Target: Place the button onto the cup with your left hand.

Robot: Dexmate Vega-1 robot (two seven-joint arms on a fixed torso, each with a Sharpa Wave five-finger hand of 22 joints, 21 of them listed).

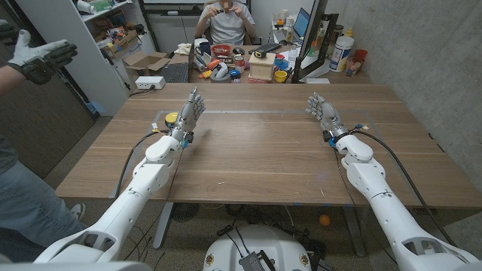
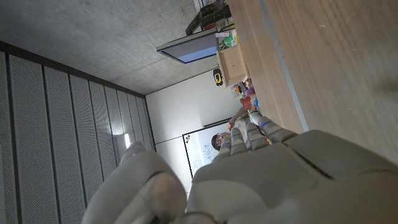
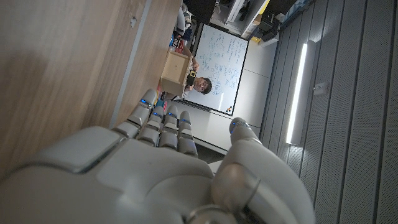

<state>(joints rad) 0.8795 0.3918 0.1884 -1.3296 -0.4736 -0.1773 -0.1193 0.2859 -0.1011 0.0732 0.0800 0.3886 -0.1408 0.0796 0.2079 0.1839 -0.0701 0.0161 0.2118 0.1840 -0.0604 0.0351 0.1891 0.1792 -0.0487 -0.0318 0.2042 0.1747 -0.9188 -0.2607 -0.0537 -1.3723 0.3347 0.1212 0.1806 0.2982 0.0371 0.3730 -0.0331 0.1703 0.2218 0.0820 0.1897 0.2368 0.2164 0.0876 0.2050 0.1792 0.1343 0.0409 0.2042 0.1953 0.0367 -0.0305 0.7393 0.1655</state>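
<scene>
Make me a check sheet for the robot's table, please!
Surface: wooden table, bare in the middle.
Job's things: a yellow thing lies by the left hand, partly hidden; cannot tell if it is the button. Cup: nothing seen.
Clutter: a white box with a cable at the back left corner.
Hands: left hand and right hand hold nothing, fingers apart.
Cables: black cables run along both arms.
Surroundings: a person sits at a crowded desk behind; a gloved hand at the left edge.

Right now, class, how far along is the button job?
Nothing looks done. The left hand holds nothing, its fingers apart, beside a yellow object, possibly the button. The right hand is open too. Grasping and placing remain.
</scene>
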